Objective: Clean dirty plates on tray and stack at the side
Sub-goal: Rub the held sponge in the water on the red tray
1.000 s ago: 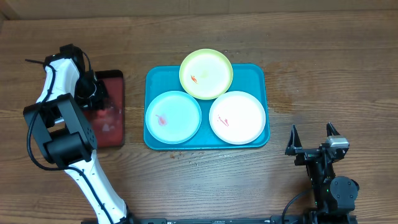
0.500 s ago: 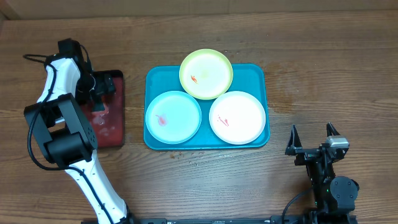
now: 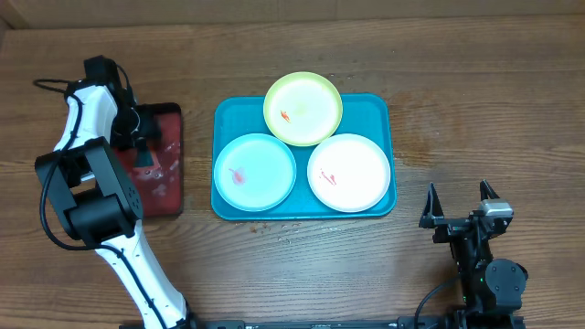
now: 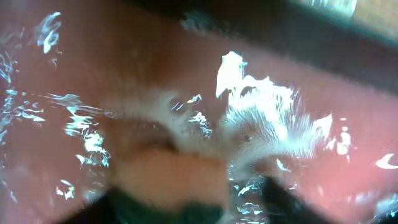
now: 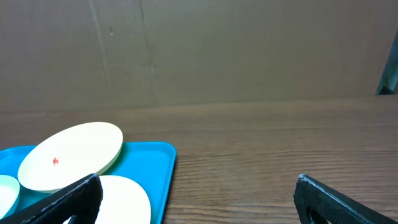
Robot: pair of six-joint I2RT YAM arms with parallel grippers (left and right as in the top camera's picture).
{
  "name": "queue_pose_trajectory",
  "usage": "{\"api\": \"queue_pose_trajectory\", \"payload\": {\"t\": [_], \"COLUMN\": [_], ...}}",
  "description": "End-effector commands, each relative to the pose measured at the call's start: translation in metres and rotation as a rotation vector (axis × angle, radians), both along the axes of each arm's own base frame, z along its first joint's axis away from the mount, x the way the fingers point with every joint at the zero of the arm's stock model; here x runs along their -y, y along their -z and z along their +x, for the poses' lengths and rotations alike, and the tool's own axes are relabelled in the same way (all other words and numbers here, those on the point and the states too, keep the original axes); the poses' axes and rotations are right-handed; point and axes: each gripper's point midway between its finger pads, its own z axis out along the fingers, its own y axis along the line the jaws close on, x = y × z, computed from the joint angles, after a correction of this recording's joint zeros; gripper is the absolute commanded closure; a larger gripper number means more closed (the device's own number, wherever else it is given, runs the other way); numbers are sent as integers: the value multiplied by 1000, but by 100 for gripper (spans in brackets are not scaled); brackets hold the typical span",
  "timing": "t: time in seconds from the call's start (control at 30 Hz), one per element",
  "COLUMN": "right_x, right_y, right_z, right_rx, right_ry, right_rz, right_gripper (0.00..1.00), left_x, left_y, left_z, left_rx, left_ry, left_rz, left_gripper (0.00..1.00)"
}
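The left gripper (image 3: 143,153) points straight down into the red tray (image 3: 170,196), its grip unreadable; the right gripper (image 3: 458,188) points level over the table, fingers spread wide.

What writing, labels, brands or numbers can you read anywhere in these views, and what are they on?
None can be read.
No text shows on the teal tray, the yellow-green plate, the pale blue plate, the white plate or the red tray.
The left wrist view is a close, glossy red blur, with nothing legible in it.
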Motion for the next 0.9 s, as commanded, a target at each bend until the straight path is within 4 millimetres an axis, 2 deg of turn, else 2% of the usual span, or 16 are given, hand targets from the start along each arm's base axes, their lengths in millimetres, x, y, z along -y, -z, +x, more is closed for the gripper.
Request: {"api": "queue_pose_trajectory", "payload": {"t": [0.0,0.2,0.23,0.3,0.37,0.43,0.47,0.53,0.57,0.6,0.63,0.87], "right_x": [-1,-1,-1,-1,-1,-1,-1,-1,-1,-1,-1,-1], "right_y": [2,2,2,2,2,2,2,2,2,2,2,2], "right_z": [0,0,0,0,0,0,0,0,0,0,0,0], "right_rx": [4,4,4,4,4,4,4,4,4,4,4,4], "right_ry": [-5,-5,-5,-5,-5,-5,-5,-5,-5,-5,-5,-5], "right_rz": [-3,-3,-3,-3,-3,-3,-3,-3,-3,-3,-3,-3], "right_gripper": [0,0,0,0,0,0,0,0,0,0,0,0], "left_x": [4,14,15,16,17,17,17,17,16,16,15,4], "left_y": [7,6,6,5,5,5,5,5,5,5,6,7], "left_z": [-13,-42,-45,-50,-52,-53,-53,-52,-51,-49,-46,-15], "left_rx": [-61,-178,-190,-210,-219,-224,-224,-220,-213,-205,-194,-69], "left_ry": [-2,-3,-3,-3,-3,-3,-3,-3,-3,-3,-3,-3], "left_rz": [-26,-64,-68,-75,-78,-79,-80,-78,-75,-73,-70,-28], "left_gripper": [0,0,4,23,65,88,94,96,89,57,0,0]}}
